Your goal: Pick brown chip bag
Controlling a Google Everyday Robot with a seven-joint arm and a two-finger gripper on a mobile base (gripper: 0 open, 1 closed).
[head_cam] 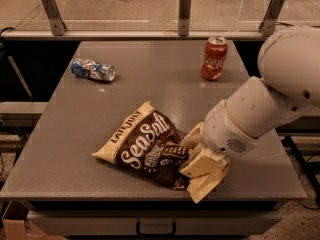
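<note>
The brown chip bag (pixel 145 146) lies on the grey table (pixel 150 79) near its front edge, dark brown with cream ends and white "Sea Salt" lettering. My gripper (pixel 196 151) is at the bag's right end, low over the table. Its cream fingers (pixel 200 165) sit on either side of the crumpled right end and are shut on it. The bag's cream right end (pixel 207 184) sticks out below the fingers at the table's front edge. The white arm (pixel 265 104) reaches in from the right.
A red soda can (pixel 214 58) stands upright at the back right of the table. A crushed blue-silver can (pixel 93 69) lies at the back left. A rail with metal posts (pixel 184 6) runs behind the table.
</note>
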